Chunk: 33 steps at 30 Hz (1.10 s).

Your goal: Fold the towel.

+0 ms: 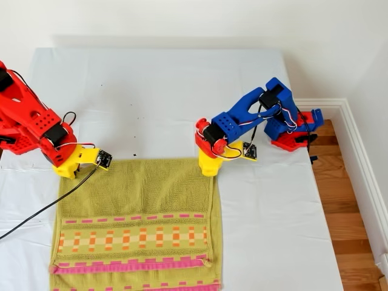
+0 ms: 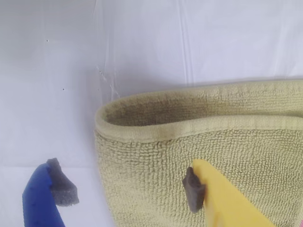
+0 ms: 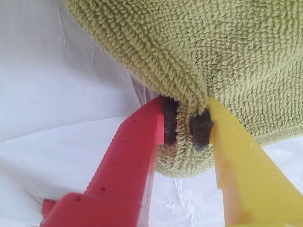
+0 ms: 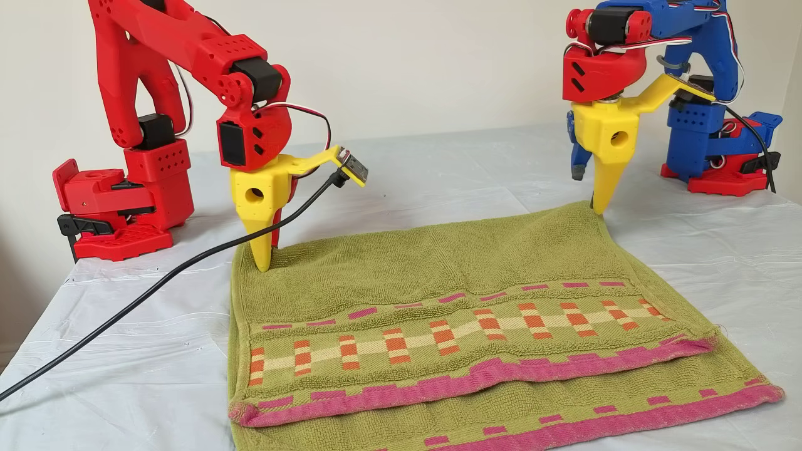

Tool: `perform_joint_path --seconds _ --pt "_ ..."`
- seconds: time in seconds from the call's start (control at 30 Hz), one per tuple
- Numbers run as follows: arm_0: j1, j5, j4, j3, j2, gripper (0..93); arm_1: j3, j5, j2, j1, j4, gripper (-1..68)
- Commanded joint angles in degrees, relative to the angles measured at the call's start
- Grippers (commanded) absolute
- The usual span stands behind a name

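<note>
One towel (image 1: 136, 200) lay folded on the white sheet (image 1: 273, 212), no writing legible, my second gripper (image 3: 185, 124) pinching its fold corner, my first gripper (image 2: 128, 194) spread apart

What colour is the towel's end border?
Pink, on the yellow-green towel; the border shows best in the other view.

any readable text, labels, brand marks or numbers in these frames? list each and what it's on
None readable in any view.
The towel carries only woven pink and orange rectangles, no lettering.
The small camera boards on my first gripper and my second gripper are too small to show any markings.
The arms' printed parts and the white sheet show no print.
</note>
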<state>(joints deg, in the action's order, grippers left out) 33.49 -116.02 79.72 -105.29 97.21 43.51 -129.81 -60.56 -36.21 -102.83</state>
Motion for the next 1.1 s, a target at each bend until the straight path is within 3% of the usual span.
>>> perform_joint_path --seconds 0.0,0.33,0.8,1.07 --pt "-0.70 -0.62 -0.62 3.25 0.18 1.4 -7.65 1.41 0.00 1.58 -0.35 52.7" --pt "0.70 -1.85 -1.76 0.53 2.37 1.4 -16.00 5.71 11.43 4.75 -0.35 48.6" --pt "3.34 -5.01 -4.39 -2.90 4.48 1.4 -12.13 2.37 12.04 1.67 -0.35 45.2" --pt "4.83 -6.94 -5.27 -4.22 5.80 1.4 -23.82 4.48 21.45 1.67 -0.35 33.3"
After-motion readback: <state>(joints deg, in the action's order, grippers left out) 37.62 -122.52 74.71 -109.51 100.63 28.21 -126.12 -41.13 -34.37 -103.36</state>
